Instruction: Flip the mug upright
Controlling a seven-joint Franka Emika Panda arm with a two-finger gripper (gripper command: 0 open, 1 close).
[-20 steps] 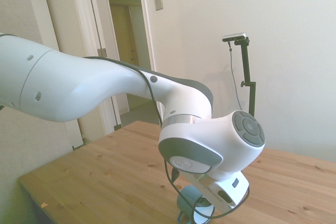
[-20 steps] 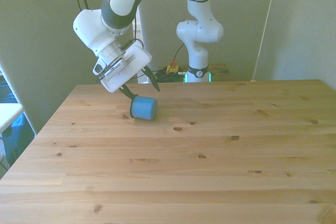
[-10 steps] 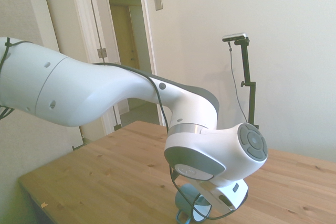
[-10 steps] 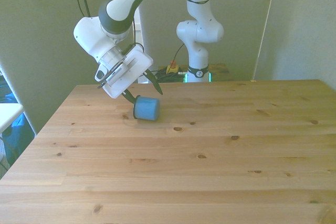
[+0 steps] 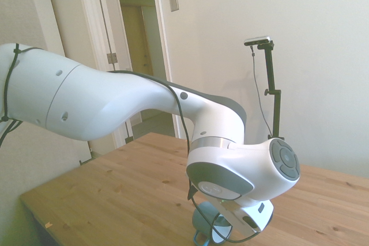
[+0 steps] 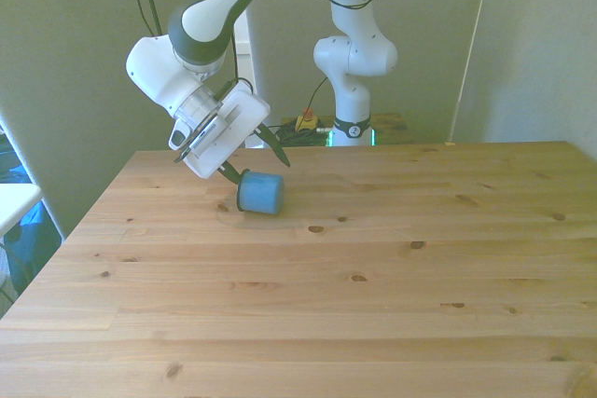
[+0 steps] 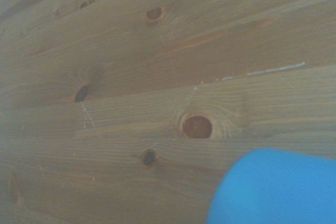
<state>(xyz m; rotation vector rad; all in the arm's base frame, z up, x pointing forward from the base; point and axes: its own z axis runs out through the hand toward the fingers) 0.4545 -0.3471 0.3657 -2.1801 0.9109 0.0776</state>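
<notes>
While the mug [image 6: 259,193] lies on its side on the table [image 6: 373,305], near the far edge toward the front view's left, my gripper [image 6: 250,161] is tipped down right at it. My two dark fingers [image 6: 228,169] are spread apart and hold nothing. One finger tip looks to be at the mug's end, but I cannot tell if it touches or goes inside. The other finger points down, off the mug. In my wrist view, only a blue curve of the mug [image 7: 275,187] shows against the wood. In the side view, my big white arm [image 5: 144,119] hides only part of the mug [image 5: 205,222].

What could go wrong? The mug is round, so I think it may roll away if I bump it. My fingers may also slip off its smooth side when I squeeze. If I only catch a thin edge, it might drop when I turn it up. I cannot see the handle well, so it may get in my way.

Nothing else sits on the table near the mug. Far behind the table are a wall [image 5: 323,56] and a doorway [image 5: 138,56].
</notes>
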